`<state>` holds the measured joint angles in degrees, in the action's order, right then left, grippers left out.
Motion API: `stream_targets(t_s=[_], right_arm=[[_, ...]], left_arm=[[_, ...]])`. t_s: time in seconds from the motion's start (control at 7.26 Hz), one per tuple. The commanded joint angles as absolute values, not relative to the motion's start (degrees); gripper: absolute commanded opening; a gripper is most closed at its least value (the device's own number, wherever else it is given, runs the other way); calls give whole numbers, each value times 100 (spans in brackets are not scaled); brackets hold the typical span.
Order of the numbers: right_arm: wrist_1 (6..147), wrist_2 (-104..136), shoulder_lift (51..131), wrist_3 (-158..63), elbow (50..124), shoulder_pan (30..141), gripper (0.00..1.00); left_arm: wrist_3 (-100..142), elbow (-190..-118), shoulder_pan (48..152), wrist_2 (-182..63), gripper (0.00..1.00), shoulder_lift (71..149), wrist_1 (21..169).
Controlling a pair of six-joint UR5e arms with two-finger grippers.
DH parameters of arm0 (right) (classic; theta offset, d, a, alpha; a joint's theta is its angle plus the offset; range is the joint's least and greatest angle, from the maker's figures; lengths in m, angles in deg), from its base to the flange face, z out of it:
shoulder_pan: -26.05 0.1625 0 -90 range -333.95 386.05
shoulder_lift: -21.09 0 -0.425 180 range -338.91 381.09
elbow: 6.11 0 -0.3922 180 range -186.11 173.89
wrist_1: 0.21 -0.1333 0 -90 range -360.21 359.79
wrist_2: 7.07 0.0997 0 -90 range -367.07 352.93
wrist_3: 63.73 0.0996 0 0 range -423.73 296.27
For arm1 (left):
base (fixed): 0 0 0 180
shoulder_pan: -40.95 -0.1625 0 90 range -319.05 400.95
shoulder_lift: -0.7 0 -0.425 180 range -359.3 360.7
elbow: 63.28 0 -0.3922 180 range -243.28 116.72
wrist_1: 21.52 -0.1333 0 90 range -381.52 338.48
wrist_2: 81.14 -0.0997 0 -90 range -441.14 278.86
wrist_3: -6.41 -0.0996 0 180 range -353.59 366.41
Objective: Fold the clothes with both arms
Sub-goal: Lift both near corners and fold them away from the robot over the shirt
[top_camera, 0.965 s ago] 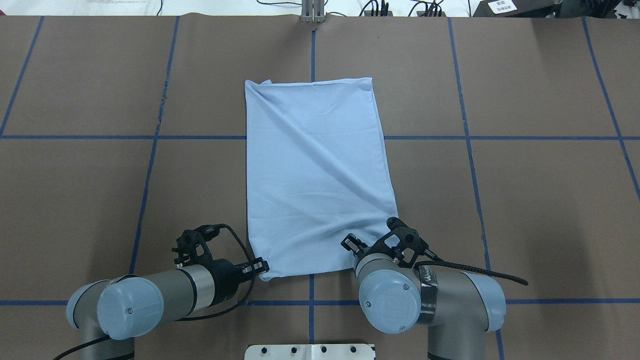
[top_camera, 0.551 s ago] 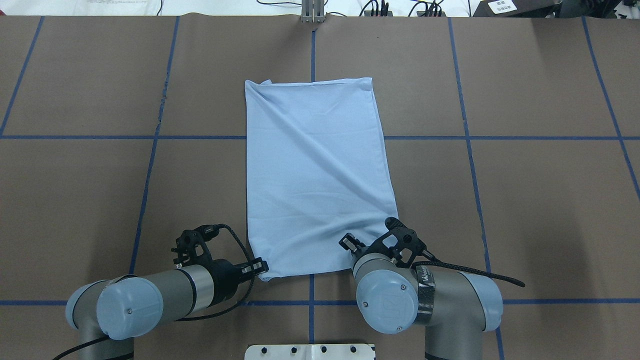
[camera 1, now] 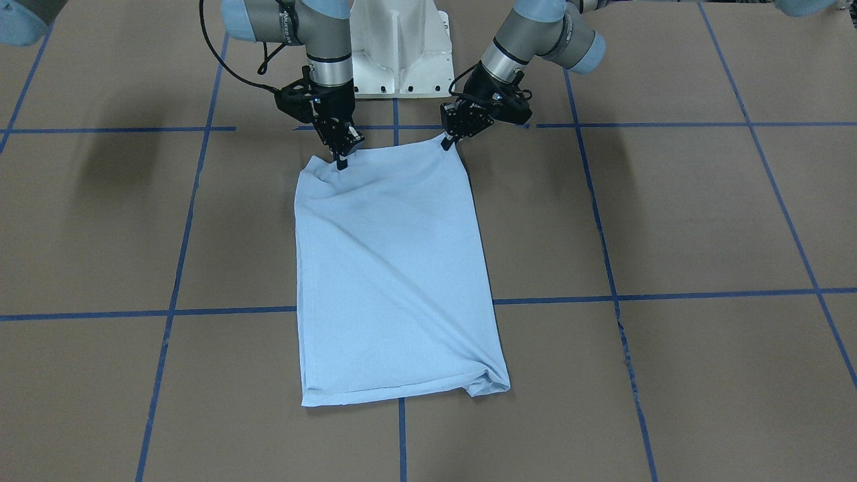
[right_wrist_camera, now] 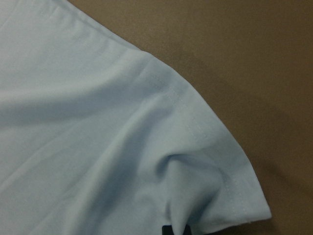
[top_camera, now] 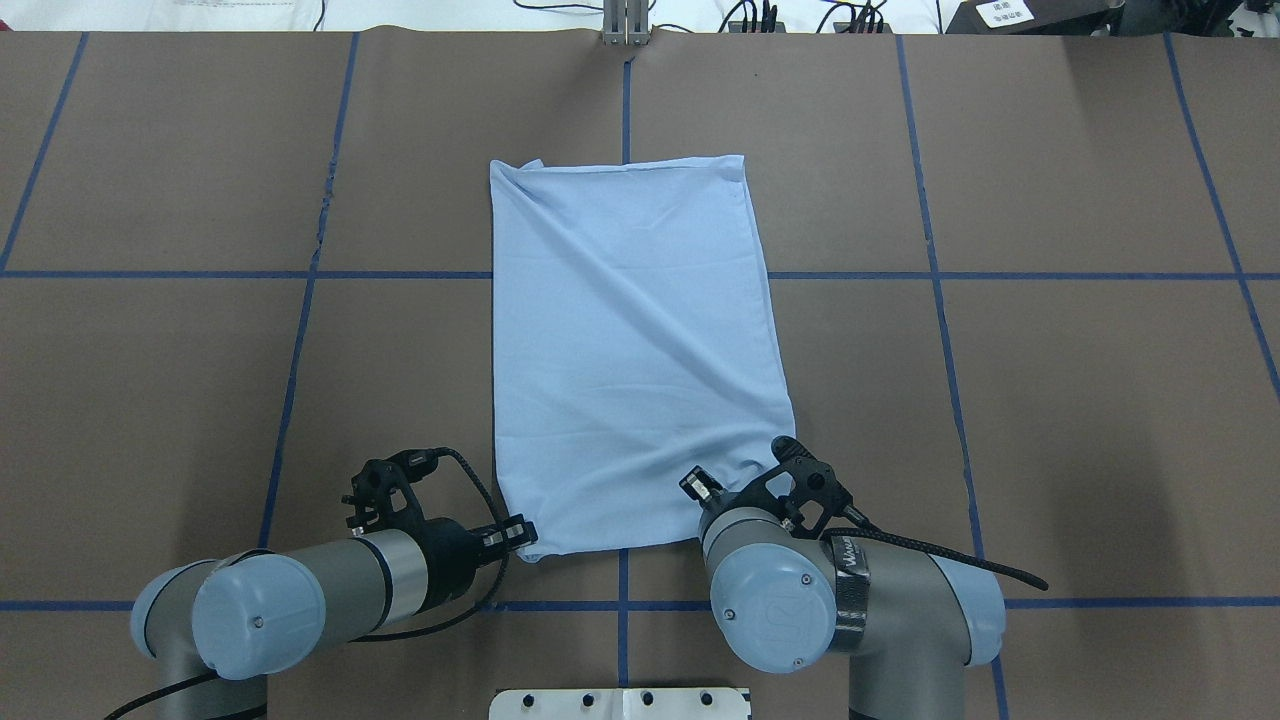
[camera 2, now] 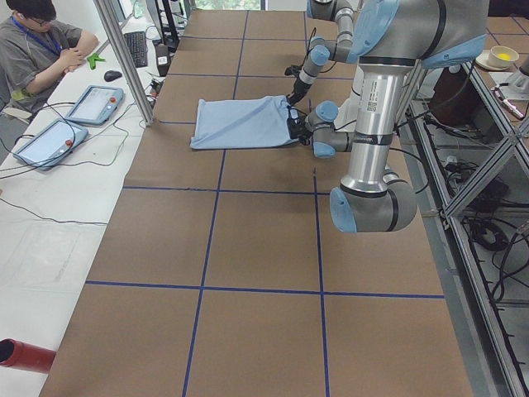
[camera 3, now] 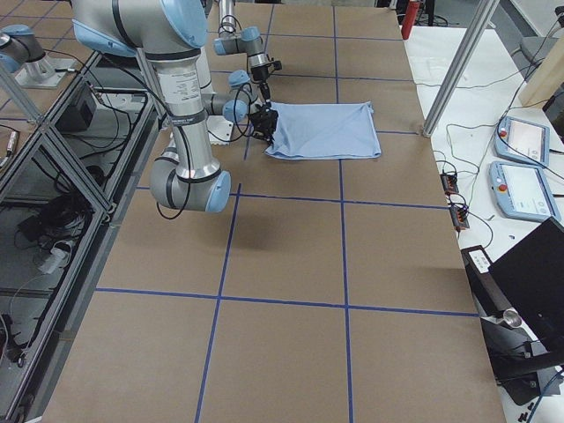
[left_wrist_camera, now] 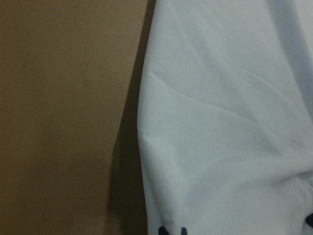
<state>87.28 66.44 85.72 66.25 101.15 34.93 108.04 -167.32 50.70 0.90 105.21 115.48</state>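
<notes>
Your left claw (camera 1: 446,142) and right claw (camera 1: 342,161) each clamp a near shirt (top_camera: 630,340) corner, so the edge should lift evenly.

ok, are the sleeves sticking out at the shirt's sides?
No, in the overhead view the T-shirt lies as a plain rectangle, with no sleeve showing past either long edge.

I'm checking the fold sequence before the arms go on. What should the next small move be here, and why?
Probably lift both robot-side corners together a little. The left gripper and right gripper each seem pinched on a robot-side corner of the T-shirt, which lies flat as a long rectangle, ready to fold toward its far edge.
</notes>
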Motion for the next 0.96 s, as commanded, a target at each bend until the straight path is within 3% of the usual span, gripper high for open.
stream_targets(t_s=[0.0, 0.28, 0.55, 0.83], right_arm=[[8872, 6614, 8587, 6608, 10723, 3563, 0], [10080, 6640, 8604, 6626, 12161, 3450, 0], [11016, 6649, 8587, 6635, 13149, 3230, 0], [11018, 6623, 8561, 6617, 12909, 3168, 0]], left_arm=[[10705, -17153, 5141, 130, 0, 10407, 11497], [10705, -19019, 5141, 664, 0, 9942, 10020], [10705, -20227, 5097, 928, 0, 10080, 8446], [10644, -20138, 5123, 1000, 0, 10396, 8000]])
